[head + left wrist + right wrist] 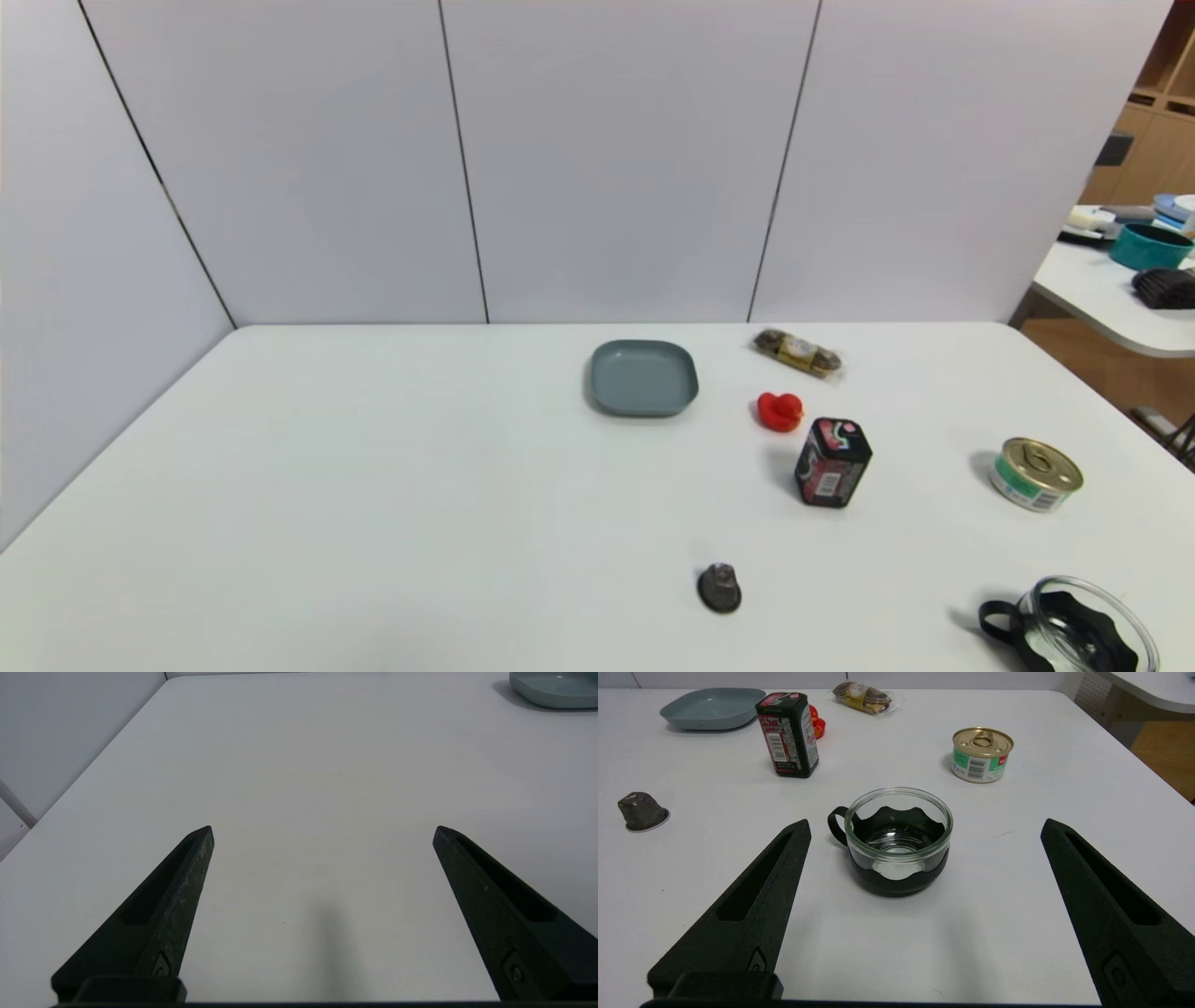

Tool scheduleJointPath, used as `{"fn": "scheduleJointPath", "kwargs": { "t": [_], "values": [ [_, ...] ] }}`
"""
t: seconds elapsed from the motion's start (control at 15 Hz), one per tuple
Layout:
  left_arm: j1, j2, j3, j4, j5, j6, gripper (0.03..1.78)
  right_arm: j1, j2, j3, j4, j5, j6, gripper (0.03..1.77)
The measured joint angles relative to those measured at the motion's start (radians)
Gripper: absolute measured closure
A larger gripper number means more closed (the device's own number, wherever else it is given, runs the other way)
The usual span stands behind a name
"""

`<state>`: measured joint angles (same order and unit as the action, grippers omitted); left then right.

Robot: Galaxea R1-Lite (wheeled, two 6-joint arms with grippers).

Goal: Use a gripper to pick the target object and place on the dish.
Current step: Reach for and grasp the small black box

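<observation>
Black, smooth-faced and bevelled at its corners, a small box (831, 464) is standing upright on the white desk (373, 485), carrying red-and-white graphics and a pale barcode label. It is resting to the right of the dish (643, 378) and nearer the robot, well apart from it. The dish, shallow and grey-blue with a thin raised rim and rounded corners, is lying near the far edge of the desk.

Just beyond the box, a glossy red toy duck (780, 412) is sitting, and farther back a brown snack (798, 353) is showing through crinkled clear wrapping with a yellow band. A round tin (1036, 474) with a ringed gold metal lid and green-and-white label is standing to the right. A dark, ridged, tapering capsule (720, 588) is resting on its flat flange, nearer the robot than the box.

The right gripper (926, 828) is hovering over the desk near a clear glass cup (897, 842) with a wavy-edged black sleeve and looped handle; its matte black, wedge-shaped fingers are standing wide apart, holding nothing. The left gripper (323, 833) is hanging over the left part of the desk, also wide open and holding nothing.
</observation>
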<state>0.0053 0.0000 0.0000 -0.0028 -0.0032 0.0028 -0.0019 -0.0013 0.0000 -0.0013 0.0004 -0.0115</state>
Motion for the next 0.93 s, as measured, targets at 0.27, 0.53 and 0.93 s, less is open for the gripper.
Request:
{"fn": "scheduleJointPath", "kwargs": {
  "t": [0.27, 0.53, 0.93],
  "values": [
    [0.0, 0.0, 0.0, 0.0, 0.0, 0.0, 0.12, -0.001, 0.024, -0.001, 0.011, -0.001, -0.005, 0.09],
    [0.0, 0.0, 0.0, 0.0, 0.0, 0.0, 0.12, -0.001, 0.132, -0.03, 0.021, -0.003, -0.044, 0.09],
    [0.0, 0.0, 0.0, 0.0, 0.0, 0.0, 0.12, 0.05, 0.347, -0.34, 0.011, -0.011, -0.16, 0.09]
  ]
}}
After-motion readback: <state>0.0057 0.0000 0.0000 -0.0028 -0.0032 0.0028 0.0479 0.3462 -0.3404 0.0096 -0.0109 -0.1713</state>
